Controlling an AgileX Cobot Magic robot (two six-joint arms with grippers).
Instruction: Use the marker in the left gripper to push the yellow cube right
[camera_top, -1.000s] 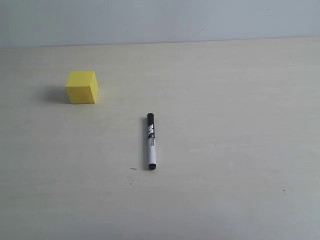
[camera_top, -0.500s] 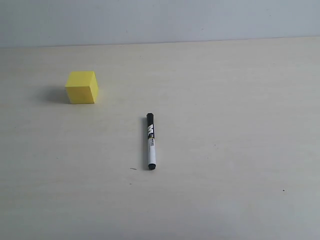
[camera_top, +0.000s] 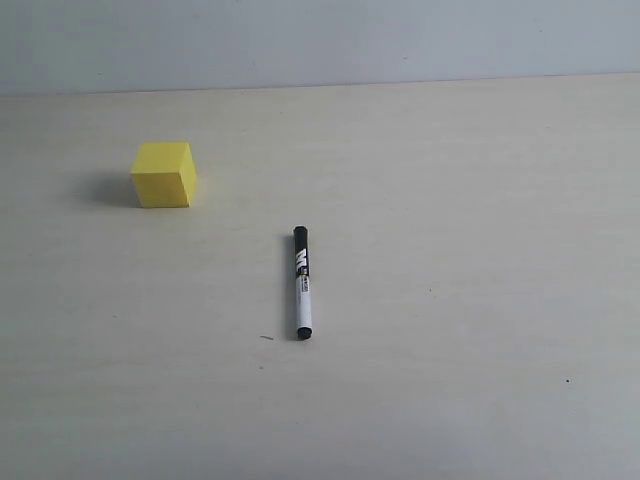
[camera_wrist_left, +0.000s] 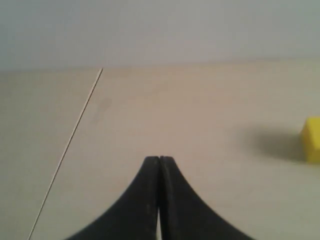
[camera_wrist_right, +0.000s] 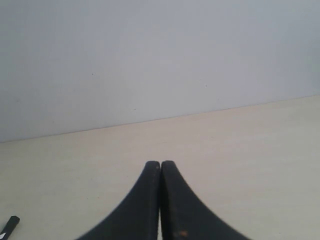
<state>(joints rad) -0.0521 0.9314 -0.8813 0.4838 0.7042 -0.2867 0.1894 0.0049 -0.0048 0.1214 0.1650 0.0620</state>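
Note:
The yellow cube (camera_top: 164, 174) sits on the pale table at the left of the exterior view; a sliver of the cube (camera_wrist_left: 312, 139) shows at the edge of the left wrist view. The marker (camera_top: 302, 283) lies flat near the table's middle, black cap pointing away, held by nothing; its black tip (camera_wrist_right: 10, 224) peeks into the right wrist view. Neither arm appears in the exterior view. My left gripper (camera_wrist_left: 159, 160) is shut and empty, well apart from the cube. The right gripper (camera_wrist_right: 160, 164) is also shut with nothing in it.
A thin dark seam line (camera_wrist_left: 75, 132) runs across the table in the left wrist view. A plain grey wall (camera_top: 320, 40) stands behind the table's far edge.

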